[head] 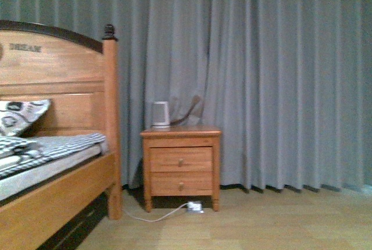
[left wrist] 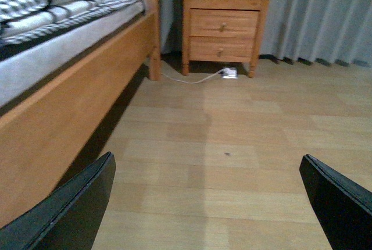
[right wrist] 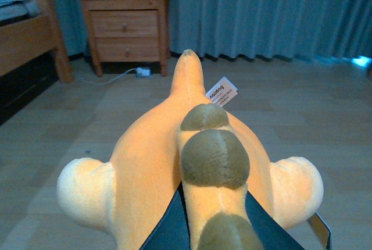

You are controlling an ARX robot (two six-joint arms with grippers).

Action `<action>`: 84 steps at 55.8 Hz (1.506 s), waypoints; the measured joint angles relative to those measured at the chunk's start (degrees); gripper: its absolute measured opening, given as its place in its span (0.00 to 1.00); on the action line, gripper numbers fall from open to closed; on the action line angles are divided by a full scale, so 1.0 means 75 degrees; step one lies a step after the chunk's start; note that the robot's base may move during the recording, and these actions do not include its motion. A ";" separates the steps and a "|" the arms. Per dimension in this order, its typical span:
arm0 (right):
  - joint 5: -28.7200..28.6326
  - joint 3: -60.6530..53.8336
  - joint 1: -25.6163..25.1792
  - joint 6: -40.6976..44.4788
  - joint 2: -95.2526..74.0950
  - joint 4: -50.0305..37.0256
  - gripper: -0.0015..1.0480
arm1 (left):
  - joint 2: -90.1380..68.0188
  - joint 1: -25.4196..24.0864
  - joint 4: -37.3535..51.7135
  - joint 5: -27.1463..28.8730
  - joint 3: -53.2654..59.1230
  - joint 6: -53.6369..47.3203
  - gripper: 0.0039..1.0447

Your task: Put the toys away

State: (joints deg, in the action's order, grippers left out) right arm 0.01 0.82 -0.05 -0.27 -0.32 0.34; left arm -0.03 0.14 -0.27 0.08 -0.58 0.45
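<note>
The right tool (right wrist: 218, 229) is squeezing the soft orange toy (right wrist: 157, 157) by one end, so the toy is sticking out long-ways over the floor (right wrist: 302, 104) toward the little drawers (right wrist: 125, 26), while the left tool (left wrist: 209, 203) is hanging wide apart, holding nothing.

**roomnerd:** so what's the room like?

**pix_42:** Grey-blue pleated curtain (head: 261, 75) across the whole back, light wood-plank floor (head: 279, 221) along the bottom. Wooden bed (head: 58, 64) on the left with a patterned pillow (head: 20, 116), and a two-drawer nightstand (head: 181, 165) just beside it, mid-frame.

**roomnerd:** anything on it?

**pix_42:** White jug-looking thing (head: 161, 114) on top. White plug and cable (head: 194, 206) on the floor underneath.
</note>
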 joint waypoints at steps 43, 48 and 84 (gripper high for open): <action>-0.0006 0.0000 -0.0003 0.0009 0.0003 0.0000 0.06 | 0.0000 0.0000 0.0000 -0.0009 0.0000 -0.0003 0.94; -0.0006 0.0000 -0.0003 0.0009 0.0003 0.0000 0.06 | 0.0000 0.0000 0.0000 -0.0012 0.0000 -0.0003 0.94; -0.0006 0.0000 0.0000 0.0009 0.0003 0.0000 0.06 | 0.0000 0.0000 0.0000 -0.0012 0.0000 -0.0003 0.94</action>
State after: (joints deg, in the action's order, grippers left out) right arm -0.03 0.82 -0.05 -0.21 -0.30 0.34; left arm -0.03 0.14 -0.27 -0.01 -0.58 0.43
